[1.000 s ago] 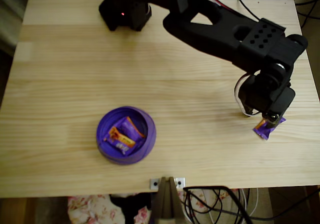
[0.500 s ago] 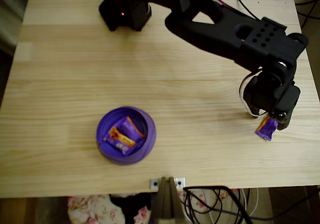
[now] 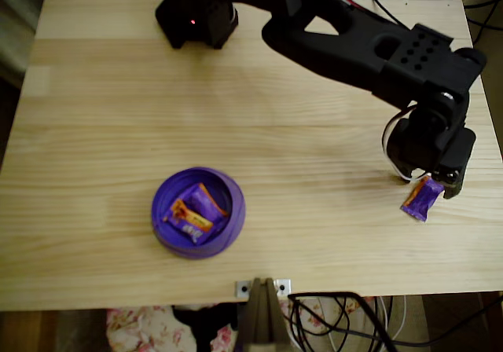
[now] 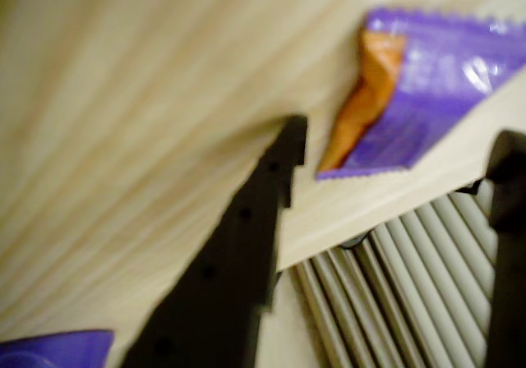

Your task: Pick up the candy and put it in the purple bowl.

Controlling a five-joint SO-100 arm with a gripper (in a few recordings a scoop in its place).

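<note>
No writing can be read on any wrapper; the print on the bars is too small and blurred. The candy (image 3: 422, 199) lies flat on the wooden table (image 3: 118, 116) near its right edge, toward the front right corner as the overhead view shows it, purple wrapper with an orange strip along its left side. The gripper (image 3: 438, 181) stands just above the candy, and in the wrist view its two dark fingers (image 4: 246, 220) are spread apart with the candy (image 4: 427, 97) lying between their tips on the boards, not pinched. Compared with half a second ago, the black arm (image 3: 369, 45) has shifted slightly to the right and the gripper with it, so more of the wrapper is uncovered; the candy itself has barely moved from where it lay. The purple bowl (image 3: 161, 218) rests well apart from it, near the front edge left of the middle, unchanged, and it holds two or three similar purple and orange bars (image 3: 192, 210) lying across each other on its floor.
</note>
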